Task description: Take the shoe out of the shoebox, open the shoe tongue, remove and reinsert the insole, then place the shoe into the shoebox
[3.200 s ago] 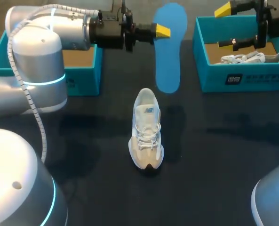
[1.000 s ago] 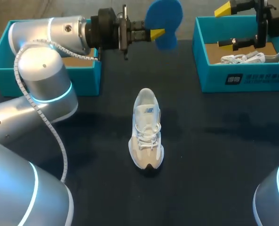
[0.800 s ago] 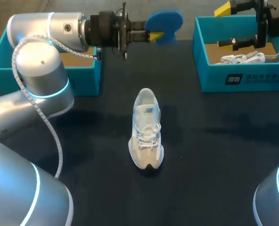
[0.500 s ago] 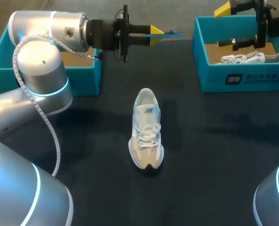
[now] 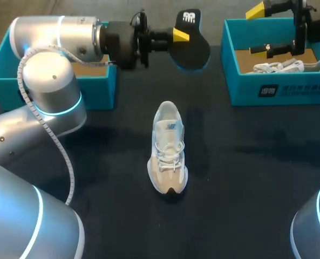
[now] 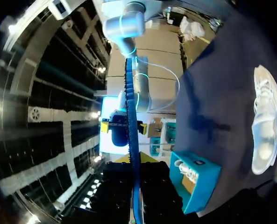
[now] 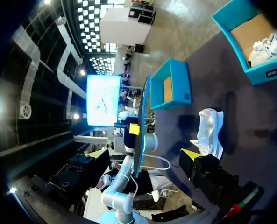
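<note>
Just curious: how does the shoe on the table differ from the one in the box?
The shoe on the table stands upright in the open; the shoe in the box lies inside the teal shoebox. The table shoe shows whole; the boxed one is partly hidden by its wall. Both are white with laces.

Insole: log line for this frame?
left gripper: shut on insole, held aloft | shoe: on table, upright | right gripper: open over right box
</note>
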